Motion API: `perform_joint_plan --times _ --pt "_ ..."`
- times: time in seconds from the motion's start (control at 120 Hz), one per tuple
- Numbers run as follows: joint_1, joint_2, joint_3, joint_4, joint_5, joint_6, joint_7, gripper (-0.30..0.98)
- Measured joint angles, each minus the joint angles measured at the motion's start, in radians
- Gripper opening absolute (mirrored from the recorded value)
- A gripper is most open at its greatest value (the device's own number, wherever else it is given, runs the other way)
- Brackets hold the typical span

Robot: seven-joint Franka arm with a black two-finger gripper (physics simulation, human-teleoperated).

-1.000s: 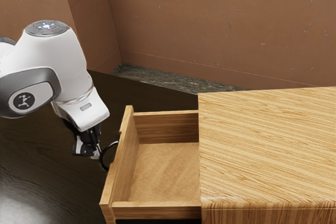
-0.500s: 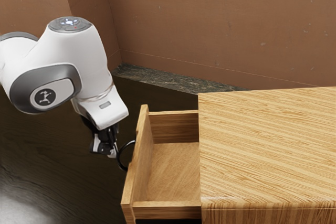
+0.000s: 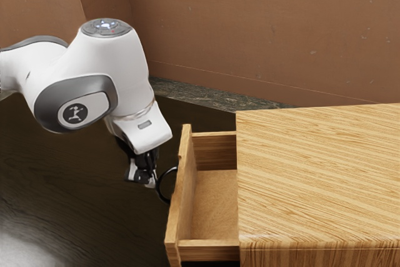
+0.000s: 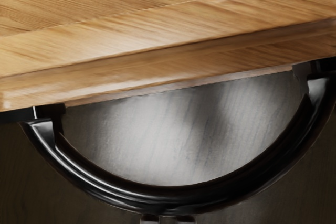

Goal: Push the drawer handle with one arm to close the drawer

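The drawer [image 3: 180, 204] sits farther into the cabinet [image 3: 312, 173] than before, still partly open; the arm [image 3: 128, 60] has moved with it toward the exterior view's right. One drawer, one black curved handle [image 3: 159, 186] on its front, one gripper [image 3: 150, 184], two fingers together against the handle's outer curve.

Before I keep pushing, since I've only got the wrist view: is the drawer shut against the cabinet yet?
Observer: No. The drawer stands partly out of the cabinet.
Operator: Where's the cabinet from the tool?
Observer: Toward the exterior view's right, beyond the drawer; the tool is on the drawer's other side, by the handle.
Operator: Anything in the drawer?
Observer: I see only bare wooden floor in the part outside the cabinet; the rest is hidden.
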Motion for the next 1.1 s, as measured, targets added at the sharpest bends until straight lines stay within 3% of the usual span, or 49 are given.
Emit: perform_joint_plan --times 1.1 --pt "0.059 0.140 -0.115 0.147 -0.011 0.012 0.002 -0.07"
